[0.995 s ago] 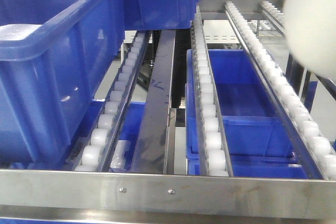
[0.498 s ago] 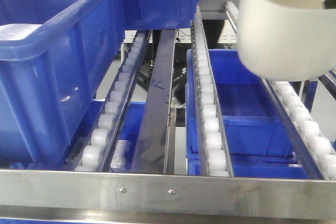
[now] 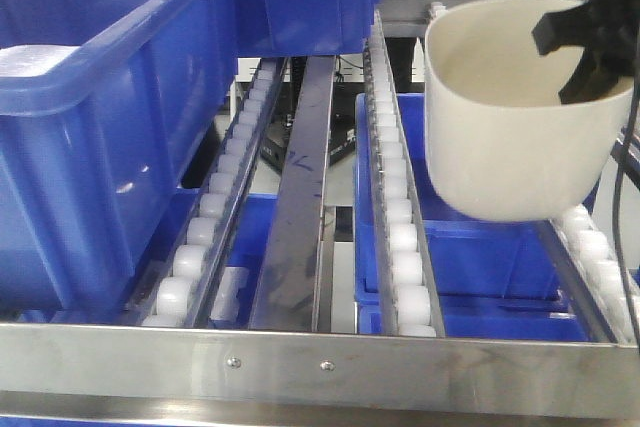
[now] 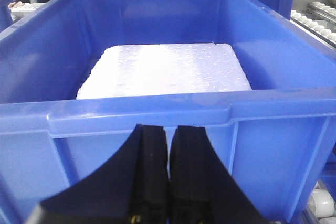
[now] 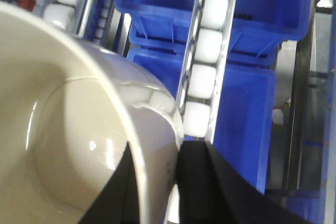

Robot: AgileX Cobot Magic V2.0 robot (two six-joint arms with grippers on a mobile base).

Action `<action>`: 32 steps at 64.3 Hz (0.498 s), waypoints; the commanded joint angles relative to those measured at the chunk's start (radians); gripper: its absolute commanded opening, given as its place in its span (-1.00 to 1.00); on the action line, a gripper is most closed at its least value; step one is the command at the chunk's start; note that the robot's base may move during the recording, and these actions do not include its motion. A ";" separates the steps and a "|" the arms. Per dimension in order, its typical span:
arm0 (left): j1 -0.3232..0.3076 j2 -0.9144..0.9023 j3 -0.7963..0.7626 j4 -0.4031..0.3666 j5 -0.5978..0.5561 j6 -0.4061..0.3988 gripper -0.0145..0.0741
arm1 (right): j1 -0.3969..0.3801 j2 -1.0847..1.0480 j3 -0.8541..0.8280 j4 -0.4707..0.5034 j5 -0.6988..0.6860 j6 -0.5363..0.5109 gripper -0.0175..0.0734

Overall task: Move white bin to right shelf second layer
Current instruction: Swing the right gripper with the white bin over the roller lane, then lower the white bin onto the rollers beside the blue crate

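- Front-facing view: right tool (image 3: pixel 585 47) pinches the white bin (image 3: pixel 515 147) by its rim, above the right shelf second layer (image 3: pixel 400 247).
- Left tool (image 4: pixel 169 166) is closed, empty, facing a blue crate (image 4: pixel 157 114).

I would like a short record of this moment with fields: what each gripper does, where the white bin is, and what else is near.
right gripper: jaws shut on the wall of the white bin, one inside, one outside
left gripper: jaws shut, holding nothing, facing a blue crate
white bin: upright, empty, over the right roller tracks of the shelf; whether it touches the rollers cannot be told
blue crate: holds a white foam slab
front rail: steel, with two screws
below the tracks: more blue crates
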 commanded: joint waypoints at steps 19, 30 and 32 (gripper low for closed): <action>-0.004 -0.014 0.037 -0.005 -0.084 -0.004 -0.48 | -0.005 0.015 -0.037 0.036 -0.101 0.001 -0.54; -0.004 -0.014 0.037 -0.005 -0.084 -0.004 -0.48 | -0.005 0.027 -0.037 0.039 -0.101 0.001 -0.54; -0.004 -0.014 0.037 -0.005 -0.084 -0.004 -0.48 | -0.005 0.029 -0.037 0.039 -0.101 0.001 -0.54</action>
